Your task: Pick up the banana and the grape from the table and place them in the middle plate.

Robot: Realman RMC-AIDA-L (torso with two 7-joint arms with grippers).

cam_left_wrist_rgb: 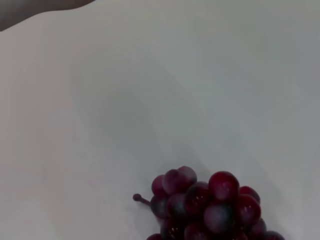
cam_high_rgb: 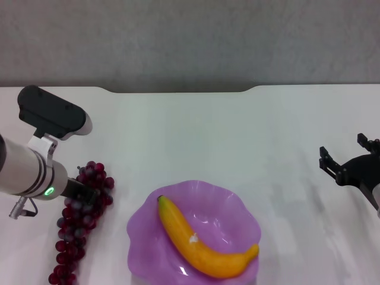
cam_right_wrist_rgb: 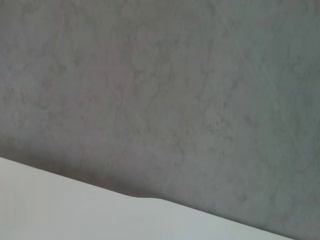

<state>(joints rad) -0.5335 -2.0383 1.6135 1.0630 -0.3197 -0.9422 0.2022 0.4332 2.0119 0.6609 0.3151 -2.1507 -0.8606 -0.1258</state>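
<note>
Grape [cam_high_rgb: 77, 222]: lain lengthwise toward the robot, directly under left gripper [cam_high_rgb: 83, 191]; jaw state cannot be told.
Right gripper [cam_high_rgb: 347, 166]: parked far off, spread.

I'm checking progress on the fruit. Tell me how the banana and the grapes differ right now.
The banana lies inside the purple plate; the grapes lie on the white table, left of the plate. The banana is one smooth yellow curve; the grapes are a knobbly dark red bunch. The left gripper is at the grapes; nothing touches the banana. Both are about equally long.
</note>
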